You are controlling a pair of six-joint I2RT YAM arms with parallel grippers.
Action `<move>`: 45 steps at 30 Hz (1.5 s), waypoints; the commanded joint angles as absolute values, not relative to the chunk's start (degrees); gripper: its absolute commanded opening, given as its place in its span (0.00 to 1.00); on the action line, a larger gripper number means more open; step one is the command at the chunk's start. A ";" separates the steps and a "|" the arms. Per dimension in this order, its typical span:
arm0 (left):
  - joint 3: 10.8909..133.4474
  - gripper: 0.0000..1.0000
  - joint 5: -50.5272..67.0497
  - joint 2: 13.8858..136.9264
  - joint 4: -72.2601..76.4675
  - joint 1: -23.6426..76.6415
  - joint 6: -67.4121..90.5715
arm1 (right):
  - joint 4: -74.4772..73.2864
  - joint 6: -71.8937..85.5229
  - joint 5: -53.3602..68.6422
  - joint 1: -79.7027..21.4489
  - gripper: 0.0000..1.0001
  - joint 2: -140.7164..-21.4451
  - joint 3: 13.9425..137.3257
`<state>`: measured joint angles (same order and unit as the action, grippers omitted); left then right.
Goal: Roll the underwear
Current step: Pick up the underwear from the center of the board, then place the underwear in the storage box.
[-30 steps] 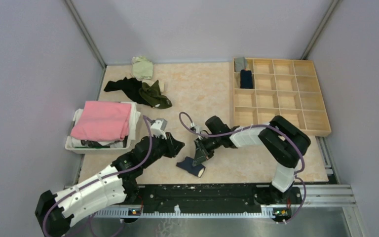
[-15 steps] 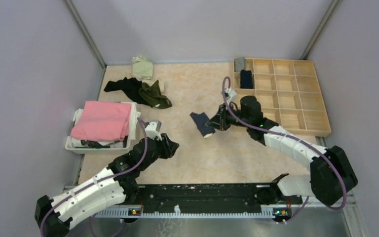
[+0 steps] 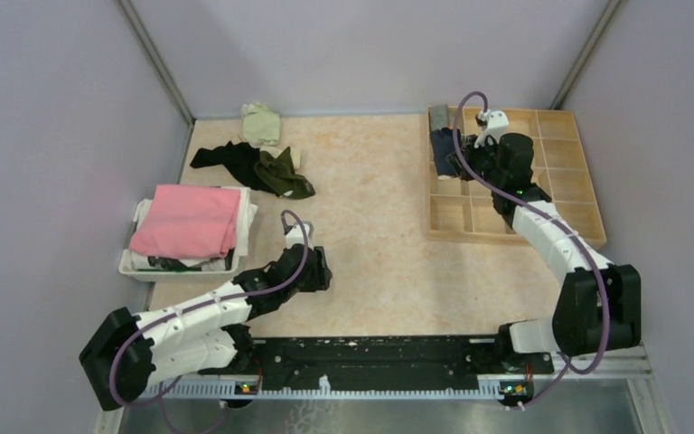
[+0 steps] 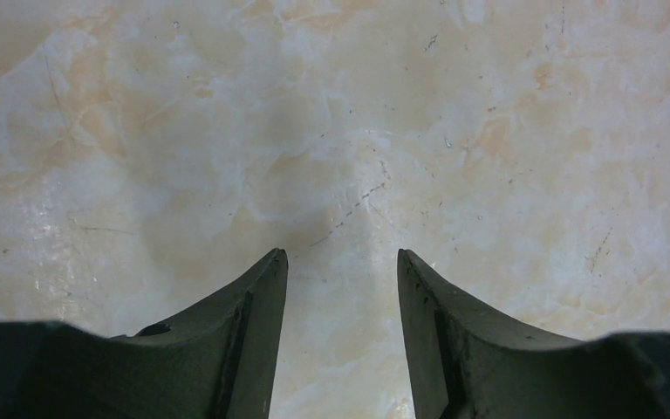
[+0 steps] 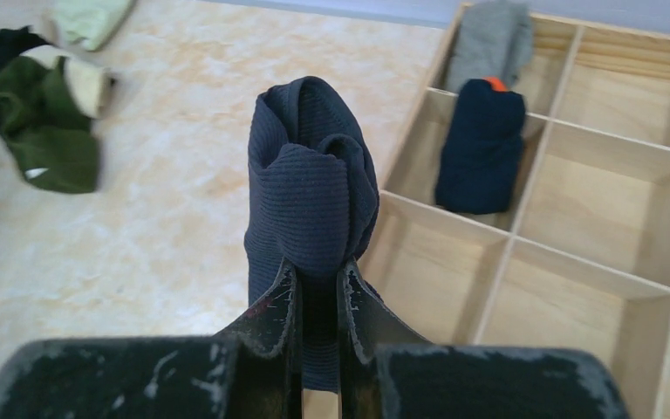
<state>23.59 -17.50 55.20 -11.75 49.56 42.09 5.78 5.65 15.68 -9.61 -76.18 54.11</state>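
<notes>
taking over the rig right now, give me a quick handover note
Left tool: open, empty, over bare table.
Right tool: shut on a rolled navy underwear, held above the left side of the wooden tray.
Done: grey roll and navy roll with orange trim sit in the tray's two far-left compartments.
Left: set this roll in a free compartment, then roll the olive piece, dark piece and pale green piece lying loose at the table's far left.
</notes>
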 commanded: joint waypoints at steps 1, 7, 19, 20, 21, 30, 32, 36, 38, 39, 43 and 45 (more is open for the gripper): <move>27.16 0.57 -18.39 57.89 -8.65 48.62 41.49 | 11.83 3.54 14.86 -5.06 0.00 -80.85 56.15; 26.41 0.63 -16.95 58.43 -7.08 47.17 41.28 | 16.07 8.70 16.62 -2.41 0.00 -86.70 55.38; 24.86 0.67 -16.31 57.03 -7.60 45.55 40.91 | 21.75 12.27 17.27 -2.41 0.00 -95.99 55.12; 24.92 0.67 -16.28 56.97 -7.66 45.46 40.95 | 22.22 12.77 17.17 -2.40 0.00 -96.60 55.00; 24.91 0.67 -16.25 56.92 -7.66 45.46 40.91 | 22.81 13.13 17.16 -2.44 0.00 -97.04 54.83; 24.87 0.67 -15.95 57.23 -7.43 45.13 40.67 | 23.38 15.34 18.43 -2.45 0.00 -102.21 56.16; 24.87 0.67 -15.95 57.25 -7.41 45.09 40.57 | 23.28 15.61 18.68 -2.45 0.00 -103.15 56.54; 24.89 0.67 -16.03 57.15 -7.71 45.00 40.39 | 21.40 16.06 19.38 -2.39 0.00 -104.97 58.24; 24.89 0.67 -16.07 57.01 -7.84 44.97 40.35 | 20.40 16.33 19.86 -2.45 0.00 -105.63 59.12; 24.88 0.67 -16.11 57.02 -7.90 44.92 40.37 | 19.41 16.37 20.20 -2.44 0.00 -106.13 59.93; 24.83 0.67 -16.19 56.99 -7.90 44.82 40.51 | 14.95 16.52 20.41 -2.41 0.05 -107.62 61.86; 24.87 0.67 -16.08 56.99 -7.84 44.76 40.51 | 12.85 16.49 21.11 -2.46 0.08 -108.35 62.75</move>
<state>24.95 -16.05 57.87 -9.43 45.08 40.97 15.84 15.81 19.42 -2.48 -106.67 59.13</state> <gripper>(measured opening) 0.673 0.065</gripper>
